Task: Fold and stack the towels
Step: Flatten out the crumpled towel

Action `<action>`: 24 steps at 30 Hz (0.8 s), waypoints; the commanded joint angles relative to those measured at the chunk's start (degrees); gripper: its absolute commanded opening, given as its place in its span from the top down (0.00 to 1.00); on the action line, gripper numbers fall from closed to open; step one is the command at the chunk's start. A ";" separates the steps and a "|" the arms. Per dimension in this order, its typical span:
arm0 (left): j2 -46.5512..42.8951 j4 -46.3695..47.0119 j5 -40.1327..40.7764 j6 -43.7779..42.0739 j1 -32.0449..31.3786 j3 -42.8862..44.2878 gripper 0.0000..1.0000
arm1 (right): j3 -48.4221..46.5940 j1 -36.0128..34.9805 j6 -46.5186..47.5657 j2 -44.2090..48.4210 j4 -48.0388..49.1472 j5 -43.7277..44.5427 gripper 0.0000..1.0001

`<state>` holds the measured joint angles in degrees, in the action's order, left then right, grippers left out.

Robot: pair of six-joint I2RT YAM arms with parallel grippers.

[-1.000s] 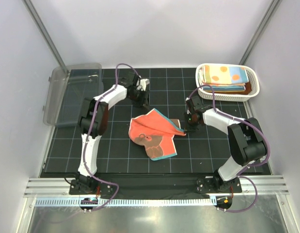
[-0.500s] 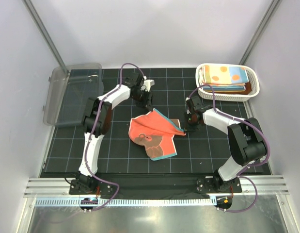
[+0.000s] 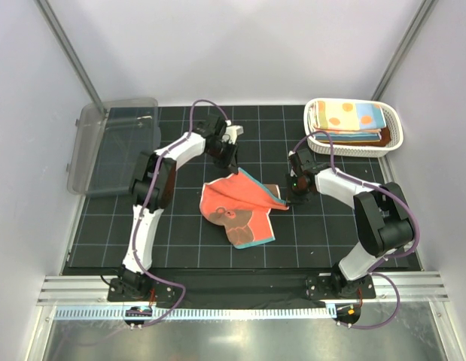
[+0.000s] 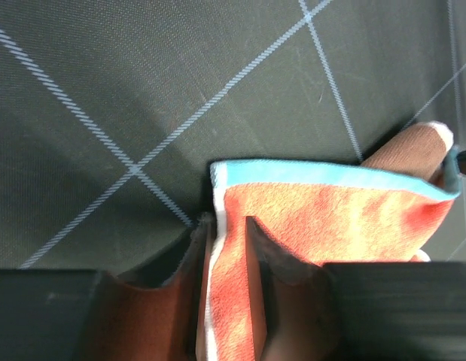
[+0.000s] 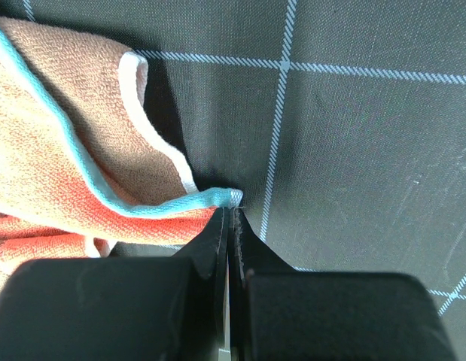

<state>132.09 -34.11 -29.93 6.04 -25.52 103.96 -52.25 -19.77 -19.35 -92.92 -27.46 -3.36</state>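
**A:** Left fingers (image 4: 191,252)?

**B:** Apart, straddling the coral-red towel (image 3: 236,203) at its top corner, just above frame centre.

**A:** Right fingers (image 5: 214,241)?

**B:** Clamped on its right corner. The edge between them slants down-right. The towel's crumpled remainder lies lower left, mid-tabletop (image 3: 187,233).

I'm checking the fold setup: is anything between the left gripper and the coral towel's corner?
Nothing visible does. The left gripper straddles the coral towel at its teal-edged corner, one finger on each side of the cloth.
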 commanded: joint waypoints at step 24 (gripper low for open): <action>-80.91 14.40 13.93 33.65 -18.94 -40.85 1.00 | -5.14 -4.58 -12.37 65.12 -2.28 -11.38 0.99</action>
<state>59.88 -23.31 -23.44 30.57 -42.41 67.42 -55.86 -24.01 -27.51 -33.80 -32.25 -6.74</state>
